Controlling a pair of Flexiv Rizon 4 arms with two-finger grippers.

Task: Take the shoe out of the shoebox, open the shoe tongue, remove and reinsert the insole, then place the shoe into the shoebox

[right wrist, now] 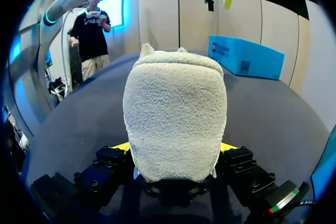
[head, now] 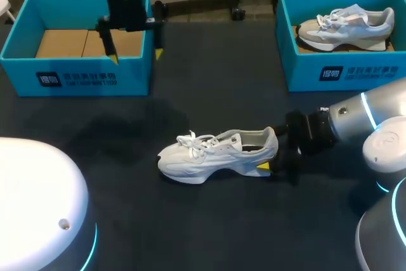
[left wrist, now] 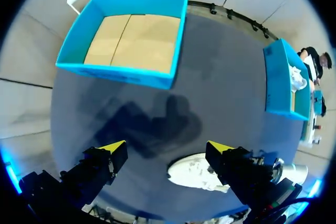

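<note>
A white shoe (head: 216,153) stands upright on the dark table near the middle, toe pointing left, laces tied. My right gripper (head: 271,157) is at its heel. In the right wrist view the fuzzy heel (right wrist: 176,114) fills the space between the two fingers, which press on it from both sides. My left gripper (head: 136,57) hangs open and empty above the front wall of the left shoebox (head: 76,71). From the left wrist the shoe (left wrist: 197,174) shows far below, between the spread fingers of the left gripper (left wrist: 167,146).
The left blue shoebox (left wrist: 121,72) holds only brown cardboard. A second blue shoebox (head: 342,71) at the back right contains another pale shoe (head: 346,26). The left arm's white base fills the front left corner.
</note>
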